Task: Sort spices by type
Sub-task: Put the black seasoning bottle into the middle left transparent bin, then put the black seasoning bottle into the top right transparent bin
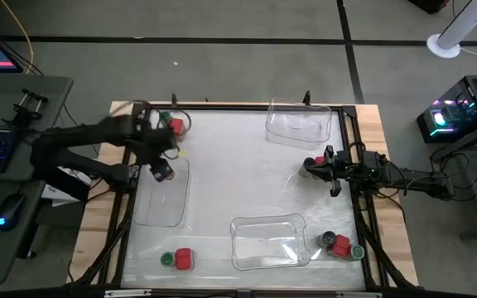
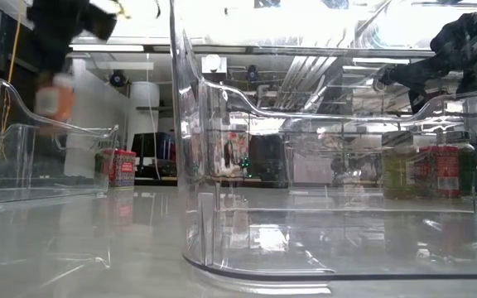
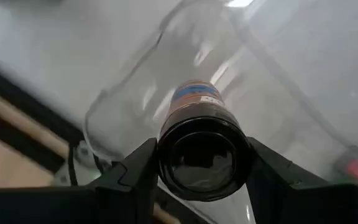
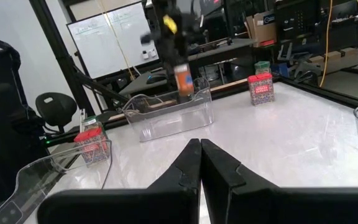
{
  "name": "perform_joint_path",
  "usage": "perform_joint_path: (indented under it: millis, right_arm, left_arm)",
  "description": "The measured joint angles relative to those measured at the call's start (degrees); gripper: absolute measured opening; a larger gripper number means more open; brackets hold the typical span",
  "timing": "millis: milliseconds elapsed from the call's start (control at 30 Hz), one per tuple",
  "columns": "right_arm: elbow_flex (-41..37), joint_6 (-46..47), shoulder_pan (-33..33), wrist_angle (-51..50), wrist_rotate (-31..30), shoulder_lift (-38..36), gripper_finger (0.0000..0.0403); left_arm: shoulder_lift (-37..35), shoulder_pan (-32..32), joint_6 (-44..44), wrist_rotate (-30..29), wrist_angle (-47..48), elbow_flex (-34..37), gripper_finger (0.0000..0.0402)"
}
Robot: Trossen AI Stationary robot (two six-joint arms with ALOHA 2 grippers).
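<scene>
Closest to the low camera was a big clear tray, sitting at the front edge of the desk. Going left to right from above: the left end effector hung over another clear tray on the left side, fingers part way open and clamped on a brownish jar with a dark lid, held up in the air above that tray. Behind it at the back left corner sat a red box beside a green-lidded jar. Another red and green pair stood at the front left. A third tray was at the back. Over on the right, the right end effector was fully closed with nothing in it, next to a red-topped container, and a few more spices clustered at the front right corner
</scene>
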State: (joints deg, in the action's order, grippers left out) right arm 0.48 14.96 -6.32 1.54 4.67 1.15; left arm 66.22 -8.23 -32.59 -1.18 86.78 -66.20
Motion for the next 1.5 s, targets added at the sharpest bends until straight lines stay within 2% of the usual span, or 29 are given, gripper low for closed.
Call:
perform_joint_path:
  millis: [200,333,667,1367,1500]
  right_arm:
    - [0.01,0.02,0.00,0.00,-0.01,0.00,0.0001]
    - [0.00,0.01,0.01,0.00,-0.01,0.00,0.0001]
    - [0.01,0.02,-0.01,-0.02,-0.02,0.00,0.0001]
    - [0.01,0.00,0.01,-0.02,-0.02,0.00,0.0001]
    - [0.00,0.02,0.01,-0.01,-0.03,0.02,0.0001]
  left_arm:
    - [3.19,-0.01,-14.09,-6.62,-1.92,7.47,0.0165]
    - [3.37,0.05,-19.08,-9.45,-5.69,9.97,0.0173]
    - [3.34,0.05,-28.02,-9.92,-7.80,13.19,0.0188]
    - [2.52,-0.32,-27.33,-8.09,-6.30,13.85,0.0250]
    - [1.55,-1.10,-27.19,-8.50,-5.22,11.54,0.0254]
